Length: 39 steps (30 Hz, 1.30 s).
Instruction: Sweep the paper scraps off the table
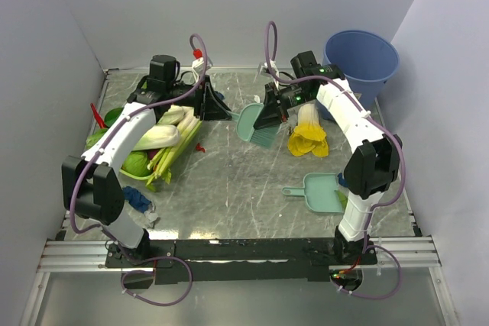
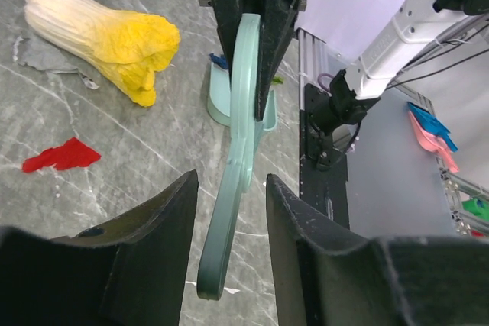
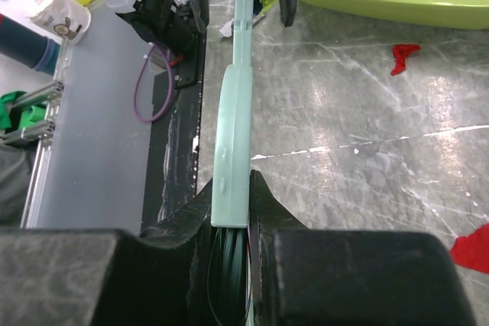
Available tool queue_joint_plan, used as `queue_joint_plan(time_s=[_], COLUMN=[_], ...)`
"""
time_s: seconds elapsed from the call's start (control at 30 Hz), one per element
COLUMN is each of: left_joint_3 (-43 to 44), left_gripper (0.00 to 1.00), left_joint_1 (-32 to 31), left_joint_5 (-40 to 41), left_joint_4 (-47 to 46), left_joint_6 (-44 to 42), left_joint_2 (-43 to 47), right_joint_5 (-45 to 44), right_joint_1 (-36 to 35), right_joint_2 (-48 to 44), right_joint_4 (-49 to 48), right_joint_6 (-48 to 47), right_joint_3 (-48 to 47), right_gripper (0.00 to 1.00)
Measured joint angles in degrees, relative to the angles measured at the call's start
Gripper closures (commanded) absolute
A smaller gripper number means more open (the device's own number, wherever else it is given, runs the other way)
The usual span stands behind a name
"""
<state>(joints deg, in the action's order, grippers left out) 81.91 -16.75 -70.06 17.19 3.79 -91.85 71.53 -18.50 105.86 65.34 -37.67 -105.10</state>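
holding the hand brush (image 3: 235,104) clamped at its bristle end, the right gripper (image 3: 231,192) is setting the handle between the parted fingers (image 2: 153,242) of the left gripper (image 2: 231,181). the paper scraps (image 1: 200,146), likely light and skittish, are lying on the table (image 1: 237,188), middle and near left, suiting brushing over pinching.

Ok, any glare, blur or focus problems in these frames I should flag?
Top external: evenly lit, sharp, table slightly glossy. Left wrist: own fingers dark and soft, yellow vegetable crisp. Right wrist: fingers near-black, brush handle sharp.

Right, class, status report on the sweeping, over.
Left gripper open around brush handle. Right gripper shut on brush. Red scrap, blue scrap unswept. Yellow vegetable near brush.
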Motion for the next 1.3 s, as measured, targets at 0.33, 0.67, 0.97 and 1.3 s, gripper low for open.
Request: queue_joint_plan(time_s=[0.33,0.67,0.97,1.3], left_joint_3=[0.72,1.16,5.27,-1.51], left_gripper=[0.83,0.99,0.99,0.99], left_joint_1=[-0.57,-0.61,0.79,1.33], left_joint_5=[-1.20,-2.14,2.01,14.34], left_joint_4=[0.92,1.73,15.08,15.67], left_joint_6=[0.07,-0.17,-10.29,-11.08], left_joint_2=[-1.14,-1.44,-1.57,1.75], right_joint_5=[0.81,-2.67,-18.95,-34.29], right_joint_1=[0.00,0.00,3.69,3.98], right_joint_2=[0.31,0.07,-18.71,-27.02], right_joint_4=[-0.28,-2.08,-15.93,-11.08], right_joint_6=[0.79,1.60,4.79,-9.84], right_joint_3=[-0.37,0.07,23.21,39.54], right_gripper=[1.00,0.06,0.00,0.20])
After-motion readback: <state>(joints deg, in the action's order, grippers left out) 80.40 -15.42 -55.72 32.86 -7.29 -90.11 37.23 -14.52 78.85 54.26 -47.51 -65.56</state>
